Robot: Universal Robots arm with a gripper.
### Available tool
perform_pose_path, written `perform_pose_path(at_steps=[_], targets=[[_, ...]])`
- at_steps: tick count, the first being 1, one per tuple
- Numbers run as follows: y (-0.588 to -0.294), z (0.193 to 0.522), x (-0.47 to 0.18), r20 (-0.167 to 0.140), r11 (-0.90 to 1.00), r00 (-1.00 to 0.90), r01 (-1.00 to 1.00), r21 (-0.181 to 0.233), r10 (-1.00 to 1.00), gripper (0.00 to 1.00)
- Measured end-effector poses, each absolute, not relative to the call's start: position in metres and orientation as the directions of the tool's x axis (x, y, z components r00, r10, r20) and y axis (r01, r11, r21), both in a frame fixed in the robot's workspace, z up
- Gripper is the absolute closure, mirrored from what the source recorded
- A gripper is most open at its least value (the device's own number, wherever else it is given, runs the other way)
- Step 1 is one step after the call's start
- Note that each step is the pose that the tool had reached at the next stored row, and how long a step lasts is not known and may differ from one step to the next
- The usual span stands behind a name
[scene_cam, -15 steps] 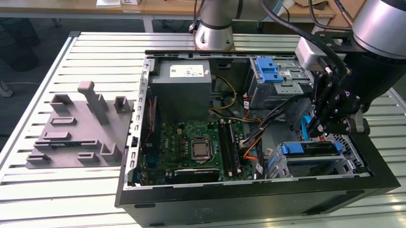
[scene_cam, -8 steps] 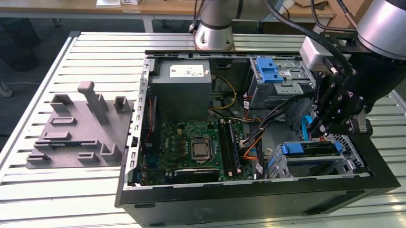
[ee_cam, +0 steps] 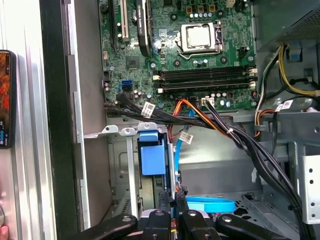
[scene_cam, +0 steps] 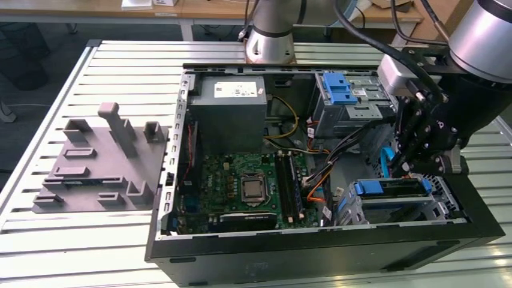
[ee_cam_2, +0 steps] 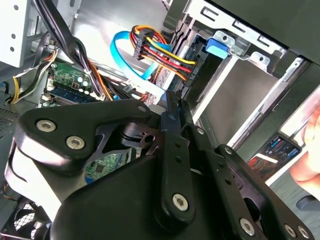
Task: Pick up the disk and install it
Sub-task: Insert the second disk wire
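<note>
**Arm poised over the lower drive cage, disk sitting in the slot below it**

The open computer case (scene_cam: 320, 261) lies on its side on the slatted metal table (scene_cam: 96, 246). The arm reaches in from the exterior view's right. The gripper (scene_cam: 404, 171) hangs inside the case near that right-hand wall, pointing down at the lower drive cage (scene_cam: 444, 207).

The disk (scene_cam: 396, 191) seems to lie in that cage, a flat dark slab with blue plastic at both ends. It sits directly under the fingertips and very close to them. From here I cannot tell whether they touch it.

In both wrist views the two black fingers (ee_cam: 164, 200) are drawn tight together. In the second wrist view a light blue cable runs to the tips of the gripper (ee_cam_2: 172, 102), most likely caught between them. So the jaws are clenched and most likely gripping that cable, and the disk is below them rather than between them.

Just beside the fingers in the first wrist view, a blue plastic tab (ee_cam: 151, 156) stands between the cage's silver rails. A light blue ribbon cable (ee_cam: 212, 205) curls along the case floor close by. A bundle of black, orange and yellow wires (ee_cam: 220, 125) crosses between the cage and the green circuit board (ee_cam: 200, 55).

Further along the case sits the grey power-supply box (scene_cam: 232, 114). A second drive cage with a blue latch (scene_cam: 344, 90) is in the far corner. Outside the case, towards the exterior view's left, a grey plastic fixture plate (scene_cam: 96, 165) rests on the table.
</note>
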State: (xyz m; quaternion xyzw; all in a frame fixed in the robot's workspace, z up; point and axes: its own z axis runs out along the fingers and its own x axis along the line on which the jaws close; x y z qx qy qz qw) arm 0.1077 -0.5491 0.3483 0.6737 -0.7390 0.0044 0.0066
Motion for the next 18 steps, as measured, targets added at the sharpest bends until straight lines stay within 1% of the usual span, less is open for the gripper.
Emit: perform_pose_path(at_steps=[18], targets=[[-0.5542, 0.3437, 0.1084, 0.016, 0.092, -0.092, -0.996, 0.005, -0.996, 0.84]])
